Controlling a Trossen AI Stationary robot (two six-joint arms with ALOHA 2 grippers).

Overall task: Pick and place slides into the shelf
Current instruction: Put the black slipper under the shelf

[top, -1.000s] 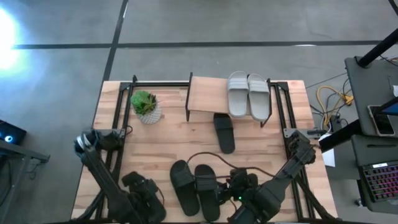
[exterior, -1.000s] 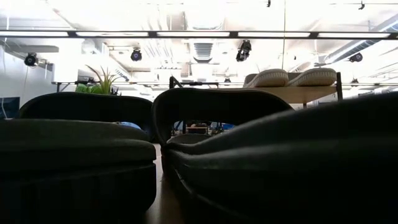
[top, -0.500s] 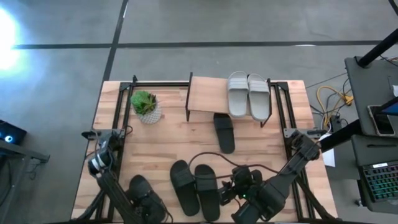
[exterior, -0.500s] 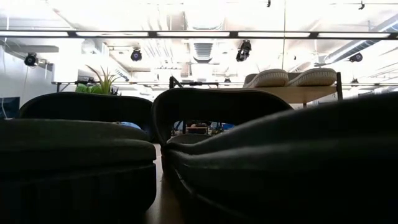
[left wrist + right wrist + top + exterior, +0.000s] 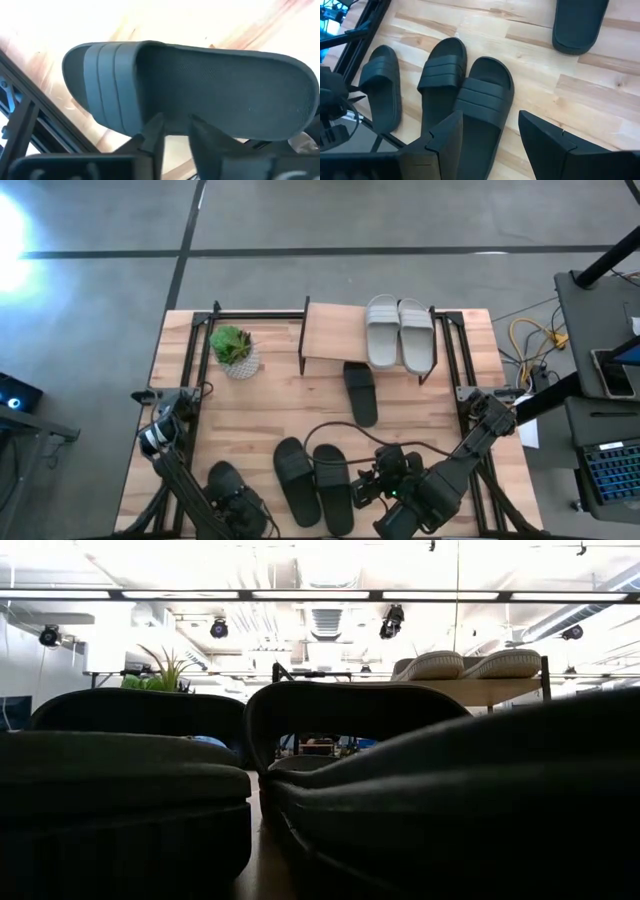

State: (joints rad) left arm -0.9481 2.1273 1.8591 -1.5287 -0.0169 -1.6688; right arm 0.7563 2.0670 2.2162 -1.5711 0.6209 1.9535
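The slides are accounted for as follows: two light grey slides (image 5: 400, 332) lie side by side on the plank top of the shelf (image 5: 335, 332), at its right end; one black slide (image 5: 360, 392) lies on the counter (image 5: 260, 415) at the shelf's front edge, its far end under the plank, and whether it counts as placed cannot be settled from above; a pair of black slides (image 5: 314, 483) lies side by side on the counter near its front edge, well apart from the shelf; a fourth black slide (image 5: 222, 483) lies at the front left, beside the left arm. A potted plant (image 5: 235, 350) stands on the counter left of the shelf. The left gripper (image 5: 172, 132) sits at the edge of the fourth black slide (image 5: 195, 90); its fingers (image 5: 152, 135) stand narrowly apart above it, not touching it. The right gripper (image 5: 487, 130) hovers above the black pair (image 5: 465, 90), fingers (image 5: 540, 137) partly open and empty. Judgement on progress: the grey pair is done, one black slide is at best partly in, and three black slides are not yet shelved; the task stands somewhere near its middle. The free left half of the plank and the space beneath it appear available for what is left.
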